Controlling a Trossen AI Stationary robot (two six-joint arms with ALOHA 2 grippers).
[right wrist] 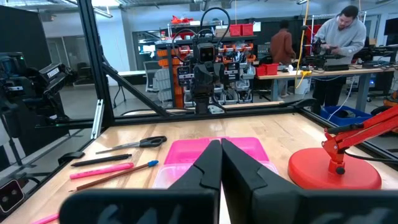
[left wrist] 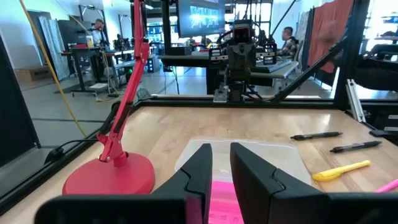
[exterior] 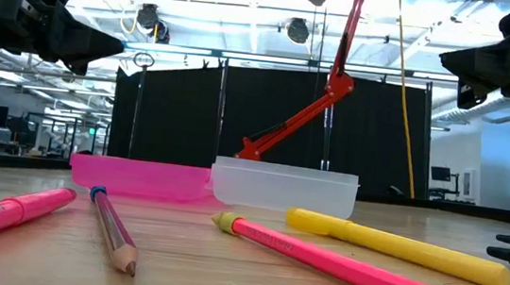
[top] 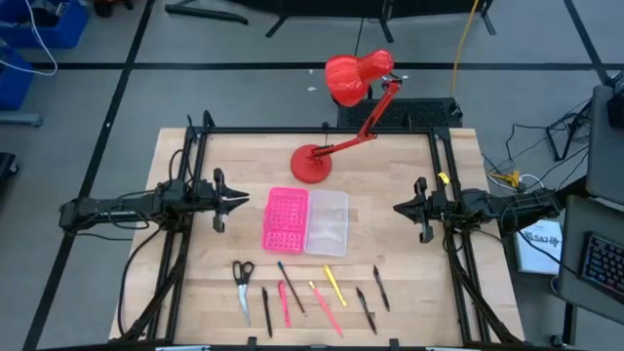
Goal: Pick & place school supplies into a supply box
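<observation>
The supply box lies open on the table's middle, its pink holed half to the left and its clear half to the right. The school supplies lie in a row near the table's near edge: scissors, black pens, two pink-red pens and a yellow pen. My left gripper hovers left of the box, its fingers a narrow gap apart. My right gripper hovers right of it, shut. Both point at the box and hold nothing.
A red desk lamp stands with its round base just beyond the box, its arm slanting up to the head past the far edge. A black frame lines the far and side edges. Bare wood lies between the box and the supplies.
</observation>
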